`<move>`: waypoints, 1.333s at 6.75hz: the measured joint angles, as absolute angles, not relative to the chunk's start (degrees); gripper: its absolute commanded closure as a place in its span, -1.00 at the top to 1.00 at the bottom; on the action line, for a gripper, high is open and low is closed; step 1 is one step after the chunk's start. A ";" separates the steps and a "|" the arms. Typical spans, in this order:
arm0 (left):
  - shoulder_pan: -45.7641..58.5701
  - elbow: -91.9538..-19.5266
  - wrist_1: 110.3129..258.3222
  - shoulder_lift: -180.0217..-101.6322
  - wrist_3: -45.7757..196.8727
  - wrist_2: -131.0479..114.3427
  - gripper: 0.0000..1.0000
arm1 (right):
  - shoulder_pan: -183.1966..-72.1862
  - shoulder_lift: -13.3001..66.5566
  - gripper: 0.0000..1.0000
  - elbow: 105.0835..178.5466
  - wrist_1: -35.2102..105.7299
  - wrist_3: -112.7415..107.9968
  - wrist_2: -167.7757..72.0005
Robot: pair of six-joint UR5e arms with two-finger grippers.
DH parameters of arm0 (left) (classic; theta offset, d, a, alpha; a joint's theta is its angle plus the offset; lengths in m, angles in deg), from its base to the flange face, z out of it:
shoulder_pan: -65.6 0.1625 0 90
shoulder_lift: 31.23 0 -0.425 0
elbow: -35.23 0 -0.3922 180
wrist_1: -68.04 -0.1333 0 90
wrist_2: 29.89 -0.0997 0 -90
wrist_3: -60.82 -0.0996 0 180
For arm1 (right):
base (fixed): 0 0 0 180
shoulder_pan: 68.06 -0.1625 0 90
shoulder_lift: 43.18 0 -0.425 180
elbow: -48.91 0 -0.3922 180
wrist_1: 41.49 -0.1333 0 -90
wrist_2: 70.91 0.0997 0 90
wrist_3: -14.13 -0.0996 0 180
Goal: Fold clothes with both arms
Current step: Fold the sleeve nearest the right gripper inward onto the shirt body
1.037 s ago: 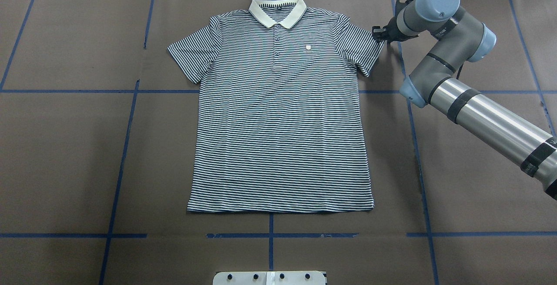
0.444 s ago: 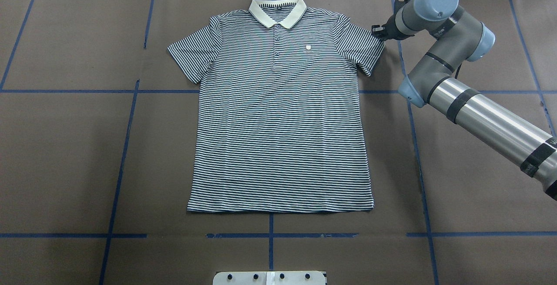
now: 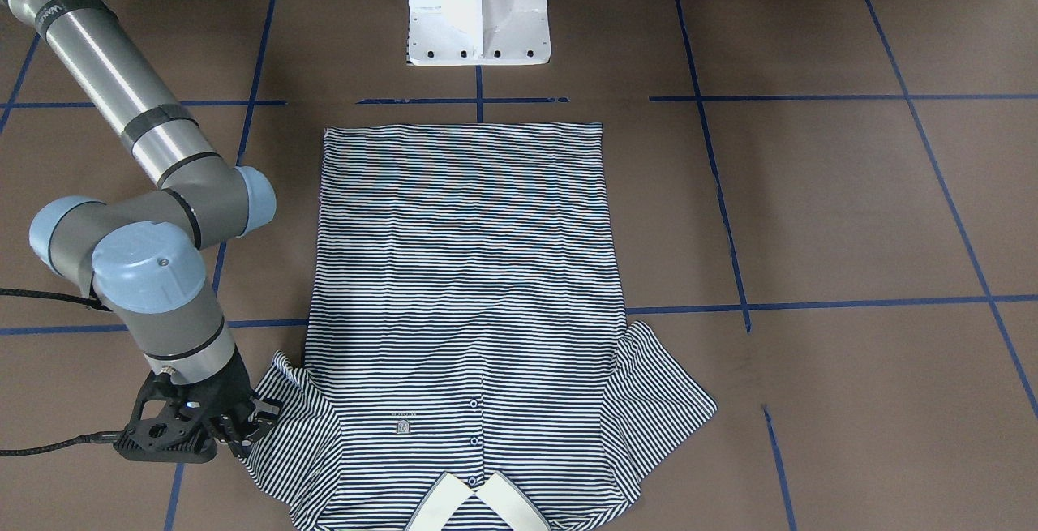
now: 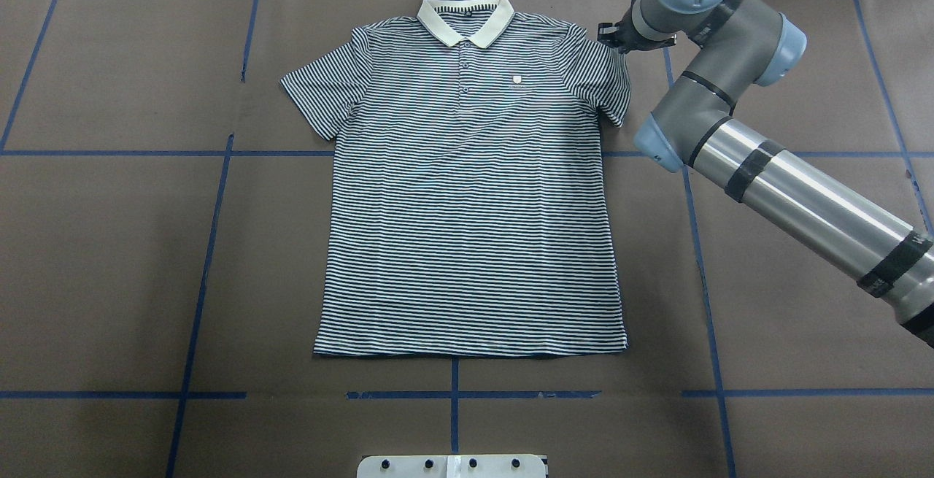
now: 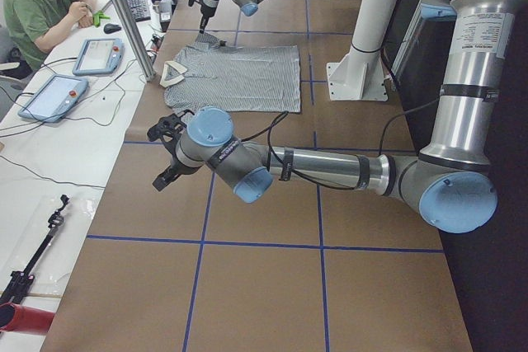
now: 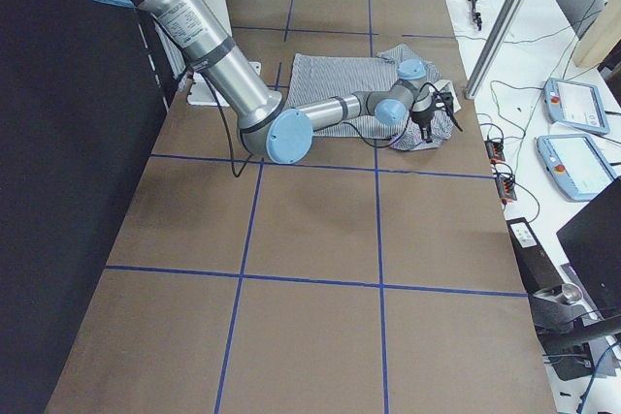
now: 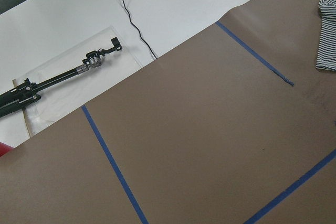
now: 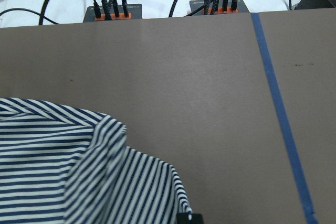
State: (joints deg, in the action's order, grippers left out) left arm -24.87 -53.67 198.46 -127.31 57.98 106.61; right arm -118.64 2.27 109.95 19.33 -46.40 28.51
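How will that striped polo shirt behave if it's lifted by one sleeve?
Probably floppy: the polo shirt lies flat as thin cloth, and its sleeve buckles beside the right gripper. Likely light, so it should drape and trail. Pushed, it would probably wrinkle rather than slide whole.

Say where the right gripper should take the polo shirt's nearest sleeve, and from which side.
Take the sleeve of the polo shirt at the cuff's corner on the collar end, coming from the outer side over the table. The shirt lies flat, so that free edge offers the lip to pinch. The right gripper is at that corner; it has closed on the sleeve.
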 measured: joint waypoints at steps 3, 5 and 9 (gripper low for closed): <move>-24.84 -53.63 198.47 -127.42 58.00 106.61 1.00 | -111.98 -8.54 -1.00 104.24 26.93 -56.36 18.55; -24.84 -53.63 198.47 -127.39 58.01 106.61 1.00 | -109.79 -11.67 -1.00 100.83 27.14 -60.40 15.22; -24.81 -53.62 198.49 -127.27 57.93 106.61 1.00 | -108.38 -13.63 -1.00 98.28 27.16 -64.37 12.46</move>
